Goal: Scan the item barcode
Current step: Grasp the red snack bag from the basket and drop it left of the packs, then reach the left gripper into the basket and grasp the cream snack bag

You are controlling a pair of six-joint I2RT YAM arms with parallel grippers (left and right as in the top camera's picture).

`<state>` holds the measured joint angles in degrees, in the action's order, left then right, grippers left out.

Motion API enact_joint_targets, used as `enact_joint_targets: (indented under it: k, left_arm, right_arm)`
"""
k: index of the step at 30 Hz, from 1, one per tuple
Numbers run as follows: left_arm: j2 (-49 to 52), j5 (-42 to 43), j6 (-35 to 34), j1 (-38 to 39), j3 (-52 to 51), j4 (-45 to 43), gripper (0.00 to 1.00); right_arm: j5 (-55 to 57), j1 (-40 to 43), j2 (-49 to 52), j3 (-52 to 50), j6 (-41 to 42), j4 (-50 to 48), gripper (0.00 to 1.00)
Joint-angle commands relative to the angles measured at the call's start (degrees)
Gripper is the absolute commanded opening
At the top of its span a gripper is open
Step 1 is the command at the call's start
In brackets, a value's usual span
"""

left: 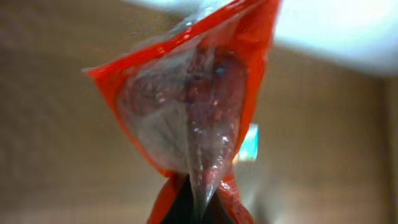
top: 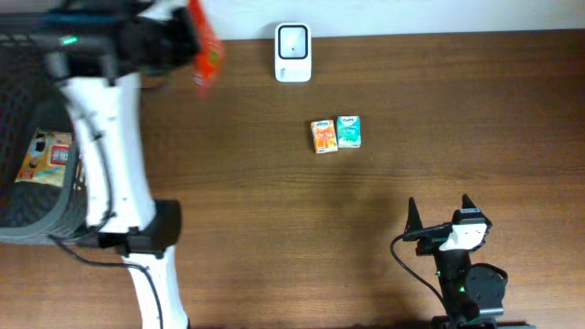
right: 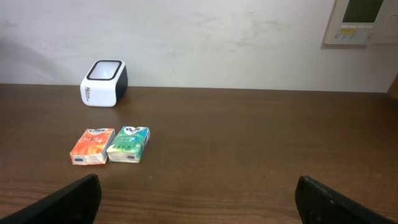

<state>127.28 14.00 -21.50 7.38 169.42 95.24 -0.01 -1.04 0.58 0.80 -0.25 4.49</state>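
A red and clear plastic pouch [top: 206, 46] hangs in the air at the far left of the table, pinched at its lower edge by my left gripper [top: 186, 41]. Seen from the left wrist, the pouch [left: 193, 106] fills the view, and the left gripper [left: 193, 210] is shut on its bottom seam. The white barcode scanner [top: 292, 52] stands at the table's far edge, to the right of the pouch. My right gripper [top: 439, 219] rests open near the front right, with nothing between its fingers [right: 71, 199].
An orange pack [top: 324, 135] and a teal pack [top: 349, 131] lie side by side mid-table, in front of the scanner [right: 104, 83]. A dark mesh basket [top: 23, 100] at the left edge holds a packaged item [top: 47, 157].
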Motion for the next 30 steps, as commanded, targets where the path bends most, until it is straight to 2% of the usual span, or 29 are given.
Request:
enact_joint_targets:
  k: [1, 3, 6, 8, 9, 10, 11, 13, 14, 16, 17, 18, 20, 21, 22, 25, 27, 30]
  left_arm:
    - [-0.9, -9.5, 2.3, 9.0, -16.4, -3.6, 0.00]
    - [-0.9, -9.7, 2.3, 14.0, -30.1, -12.7, 0.00]
    - [-0.9, -12.1, 2.3, 18.9, -49.8, -31.5, 0.00]
    - [-0.8, -14.1, 2.3, 20.2, -56.9, -38.3, 0.02]
    - [-0.8, -14.3, 2.3, 20.7, -59.4, -40.7, 0.19]
    - [-0.8, -14.3, 2.3, 20.7, -59.8, -41.0, 0.29]
    - [-0.9, -14.3, 2.3, 20.7, -59.8, -41.0, 0.48]
    - [-1.4, -14.3, 2.3, 20.4, -57.4, -40.0, 0.71]
    - [-2.6, -14.3, 2.3, 19.5, -52.2, -37.4, 0.81]
    - [-6.1, -14.5, 2.3, 15.6, -40.8, -32.7, 0.80]
    - [-7.9, -14.5, 2.3, 12.4, -34.6, -30.5, 0.73]
    - [-9.4, -14.6, 2.3, 8.8, -29.2, -28.9, 0.73]
    - [-11.8, -20.0, 2.1, -0.5, -22.3, -26.8, 0.79]
    - [-13.0, -24.4, -0.8, -6.3, -21.3, -26.3, 0.82]
    - [-13.6, -26.4, -3.0, -12.5, -21.3, -25.4, 0.89]
    - [-11.9, -25.7, -7.2, -27.9, -21.4, -19.4, 0.92]
    - [-8.6, -25.8, -9.3, -32.1, -21.4, -14.6, 0.95]
    - [-2.0, -25.8, -9.8, -34.4, -21.4, -12.3, 0.95]
  right_arm:
    - [0.3, 0.4, -0.4, -0.5, -0.4, 0.2, 0.99]
    - [0.3, 0.4, -0.4, -0.5, -0.4, 0.2, 0.98]
    - [0.3, 0.4, -0.4, -0.5, -0.4, 0.2, 0.98]
    - [0.3, 0.4, -0.4, -0.5, -0.4, 0.2, 0.98]
    - [0.3, 0.4, -0.4, -0.5, -0.4, 0.2, 0.99]
    - [0.3, 0.4, -0.4, -0.5, -0.4, 0.2, 0.99]
    - [0.3, 0.4, -0.4, -0.5, -0.4, 0.2, 0.99]
    - [0.3, 0.4, -0.4, -0.5, -0.4, 0.2, 0.98]
    - [0.3, 0.4, -0.4, -0.5, -0.4, 0.2, 0.98]
    - [0.3, 0.4, -0.4, -0.5, -0.4, 0.2, 0.98]
    - [0.3, 0.4, -0.4, -0.5, -0.4, 0.2, 0.99]
    - [0.3, 0.4, -0.4, -0.5, -0.4, 0.2, 0.98]
    - [0.3, 0.4, -0.4, -0.5, -0.4, 0.2, 0.98]
    - [0.3, 0.4, -0.4, -0.5, -0.4, 0.2, 0.99]
    - [0.3, 0.4, -0.4, -0.5, -0.4, 0.2, 0.99]
    - [0.3, 0.4, -0.4, -0.5, -0.4, 0.2, 0.98]
    - [0.3, 0.4, -0.4, -0.5, -0.4, 0.2, 0.98]
    - [0.3, 0.4, -0.4, -0.5, -0.4, 0.2, 0.98]
